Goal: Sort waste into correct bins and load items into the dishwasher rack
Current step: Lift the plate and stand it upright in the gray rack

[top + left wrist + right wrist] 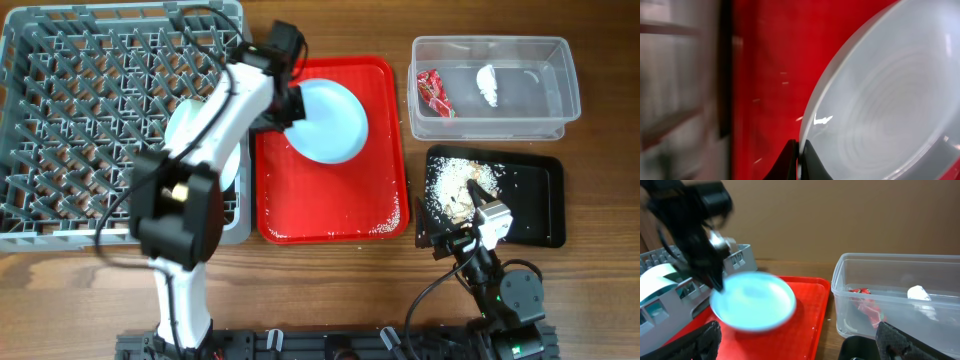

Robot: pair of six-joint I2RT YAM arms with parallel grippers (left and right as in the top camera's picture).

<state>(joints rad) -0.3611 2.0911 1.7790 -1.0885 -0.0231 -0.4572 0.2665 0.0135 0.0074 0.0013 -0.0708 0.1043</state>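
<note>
Well, wooden bench [70, 300], brown wall [840, 215] behind. Left hand [799, 150] clenched on plate [890, 100] rim over red tray [765, 60]; right hand [488, 213] released over black tray. Rack [70, 120] half hidden by left arm [225, 110].

I see the rack [90, 120] at the left, the serving tray [385, 200] just beside it in the middle, and the plate [335, 125] over that tray's rear part. On the right the tub [535, 105] stands behind the shallow tray [535, 215]; wrapper [435, 92] and tissue [487, 85] lie in the tub, food scraps [455, 178] in the shallow tray's left half.
</note>
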